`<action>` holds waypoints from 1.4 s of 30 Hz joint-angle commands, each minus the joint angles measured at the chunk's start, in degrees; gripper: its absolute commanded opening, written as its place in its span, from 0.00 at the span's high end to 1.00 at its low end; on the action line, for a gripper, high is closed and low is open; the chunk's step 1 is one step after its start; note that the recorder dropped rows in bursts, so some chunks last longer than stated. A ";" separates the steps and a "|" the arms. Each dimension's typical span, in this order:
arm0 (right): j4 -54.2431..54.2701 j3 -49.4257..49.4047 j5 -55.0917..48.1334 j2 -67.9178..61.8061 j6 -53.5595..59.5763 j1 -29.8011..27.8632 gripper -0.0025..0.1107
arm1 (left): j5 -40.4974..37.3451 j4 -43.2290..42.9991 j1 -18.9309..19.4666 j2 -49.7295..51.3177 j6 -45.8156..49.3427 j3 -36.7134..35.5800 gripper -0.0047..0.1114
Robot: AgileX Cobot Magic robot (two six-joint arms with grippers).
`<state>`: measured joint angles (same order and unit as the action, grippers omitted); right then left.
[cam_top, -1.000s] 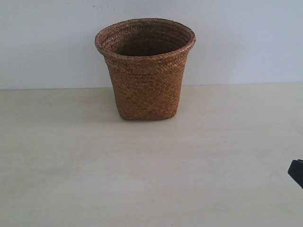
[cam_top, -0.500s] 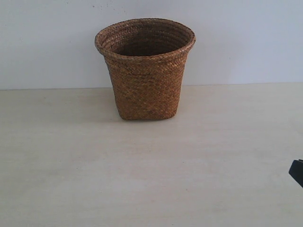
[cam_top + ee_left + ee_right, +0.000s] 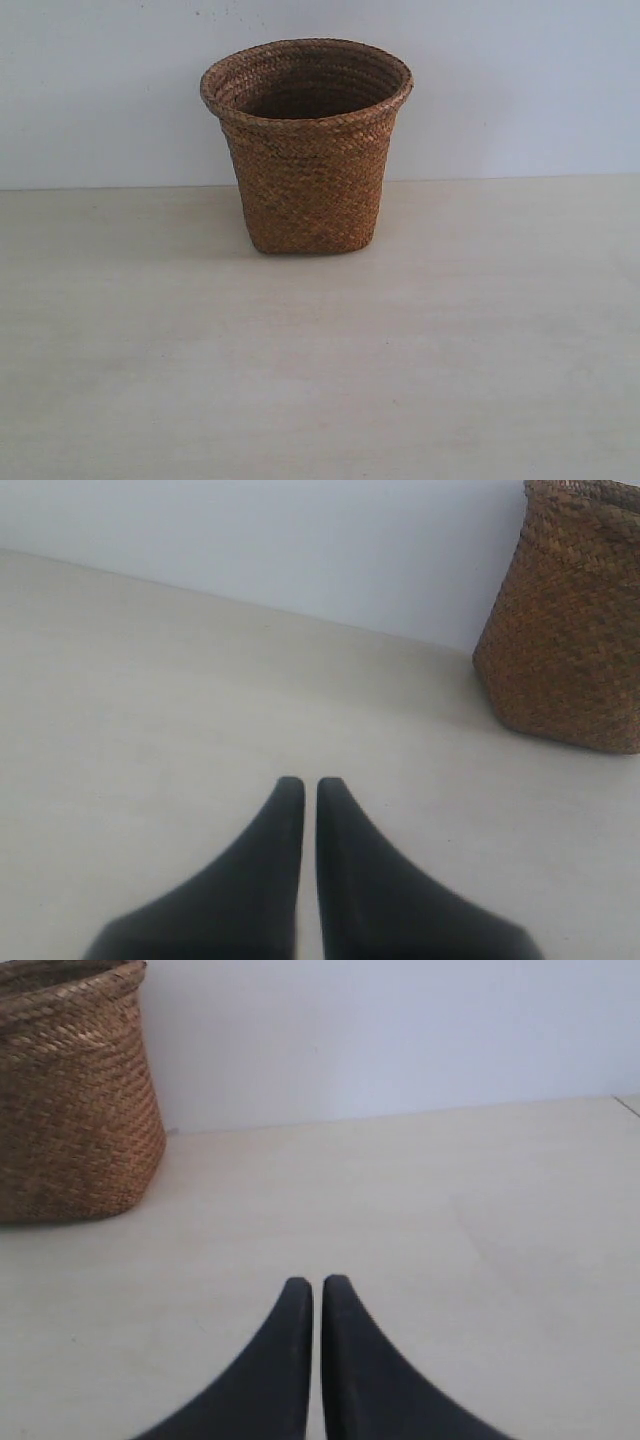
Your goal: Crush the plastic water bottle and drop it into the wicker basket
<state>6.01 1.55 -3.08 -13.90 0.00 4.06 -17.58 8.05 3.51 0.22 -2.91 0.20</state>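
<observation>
The brown woven wicker basket with a flared rolled rim (image 3: pixel 306 180) stands upright on the pale wooden table (image 3: pixel 320 390). In the exterior view it sits at about 12 o'clock from the table's middle, close to the plain white wall (image 3: pixel 520 90). That leaves its mouth open upward and reachable from either side, which suits a drop from above.

The small clear plastic water bottle appears in none of the 3 views. The basket's floor is hidden behind its front wall, so it cannot be told whether the bottle lies inside.

The left gripper (image 3: pixel 310 785) has its 2 black fingers drawn together with only a thin slit between them, and it grips nothing. The right gripper (image 3: pixel 317 1285) is the same, closed and empty. Both hover over bare table, well apart from the basket (neither arm reaches into the exterior view). This looks like a parked, neutral pose rather than a working one, though that is only a judgement.
</observation>
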 commanded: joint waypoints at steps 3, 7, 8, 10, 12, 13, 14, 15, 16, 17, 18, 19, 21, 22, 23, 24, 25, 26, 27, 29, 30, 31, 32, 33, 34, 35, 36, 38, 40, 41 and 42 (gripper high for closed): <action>-0.76 -0.33 -11.92 9.28 0.00 -4.11 0.98 | 0.01 0.45 0.24 -0.22 0.35 -0.20 0.93; -0.76 -0.33 -16.45 13.90 0.00 -4.11 0.98 | 0.01 0.45 0.24 -0.22 0.35 -0.20 0.93; -0.76 -0.33 -17.58 13.90 0.00 -4.11 0.98 | 0.01 0.45 0.24 -0.22 0.35 -0.20 0.93; -0.76 -0.33 -19.38 13.90 0.00 -4.22 0.98 | 0.01 0.45 0.24 -0.22 0.35 -0.20 0.93; -0.76 -0.59 -19.22 13.90 0.00 -4.22 0.98 | 0.01 0.45 0.24 -0.22 0.35 -0.20 0.93; -0.76 -1.22 -18.17 13.90 0.00 -4.22 0.98 | 0.01 0.45 0.24 -0.22 0.35 -0.20 0.93; -0.76 -1.55 -17.42 13.90 0.00 -4.22 0.98 | 0.01 0.45 0.24 -0.22 0.35 -0.20 0.93; -0.76 -1.55 -17.19 13.90 0.00 -4.22 0.98 | 0.01 0.45 0.24 -0.22 0.35 -0.20 0.93; -0.90 -1.55 -17.16 13.90 0.00 -4.22 0.98 | 0.01 0.45 0.24 -0.22 0.35 -0.20 0.93; -0.90 -1.55 -17.17 13.90 0.00 -4.22 0.98 | 0.01 0.45 0.24 -0.22 0.35 -0.20 0.93; -1.01 -1.55 -17.28 13.90 0.00 -4.22 0.98 | 0.01 0.45 0.24 -0.22 0.35 -0.20 0.93; -1.01 -1.55 -17.28 13.90 0.00 -4.22 0.98 | 0.01 0.45 0.24 -0.22 0.35 -0.20 0.93; -1.11 -1.55 -17.25 13.90 0.00 -4.22 0.98 | 0.01 0.45 0.24 -0.22 0.35 -0.20 0.93; -1.11 -1.55 -17.25 13.90 0.00 -4.22 0.98 | 0.01 0.45 0.24 -0.22 0.35 -0.20 0.93; -1.11 -1.55 -17.25 13.90 0.00 -4.22 0.98 | 0.01 0.45 0.24 -0.22 0.35 -0.20 0.93; -0.77 -1.55 -17.25 13.90 0.00 -4.22 0.98 | 0.01 0.45 0.24 -0.22 0.35 -0.20 0.93; -0.55 -1.55 -17.25 13.90 0.00 -4.22 0.98 | 0.01 0.45 0.24 -0.22 0.35 -0.20 0.93; -0.55 -1.55 -17.25 13.90 0.00 -4.22 0.98 | 0.01 0.45 0.24 -0.22 0.35 -0.20 0.93; -0.55 -1.55 -17.25 13.90 0.00 -4.22 0.98 | 0.01 0.45 0.24 -0.22 0.35 -0.20 0.93; -0.55 -1.55 -17.25 13.90 0.00 -4.22 0.98 | 0.01 0.45 0.24 -0.22 0.35 -0.20 0.93; -0.55 -1.55 -17.25 13.90 0.00 -4.22 0.98 | 0.01 0.45 0.24 -0.22 0.35 -0.20 0.93; -0.55 -1.55 -17.25 13.90 0.00 -4.22 0.98 | 0.01 0.45 0.24 -0.22 0.35 -0.20 0.93; -0.55 -1.55 -17.25 13.90 0.00 -4.22 0.98 | 0.01 0.45 0.24 -0.22 0.35 -0.20 0.93; -0.55 -1.55 -17.25 13.90 0.00 -4.22 0.98 | 0.01 0.45 0.24 -0.22 0.35 -0.20 0.93; -0.55 -1.55 -17.25 13.90 0.00 -4.22 0.98 | 0.01 0.45 0.24 -0.22 0.35 -0.20 0.93; -0.55 -1.55 -17.25 13.90 0.00 -4.22 0.98 | 0.01 0.45 0.24 -0.22 0.35 -0.20 0.93; -0.55 -1.55 -17.25 13.90 0.00 -4.22 0.98 | 0.01 0.45 0.24 -0.22 0.35 -0.20 0.93; -0.55 -1.55 -17.25 13.90 0.00 -4.22 0.98 | 0.01 0.45 0.24 -0.22 0.35 -0.20 0.93; -0.55 -1.55 -17.25 13.90 0.00 -4.22 0.98 | 0.01 0.45 0.24 -0.22 0.35 -0.20 0.93; -0.55 -1.55 -17.25 13.90 0.00 -4.22 0.98 | 0.01 0.45 0.24 -0.22 0.35 -0.20 0.93; -0.55 -1.55 -17.25 13.90 0.00 -4.22 0.98 | 0.01 0.45 0.24 -0.22 0.35 -0.20 0.93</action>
<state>5.46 0.29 -21.28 -0.37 0.00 0.00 -17.58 8.17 3.51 0.22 -2.91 0.20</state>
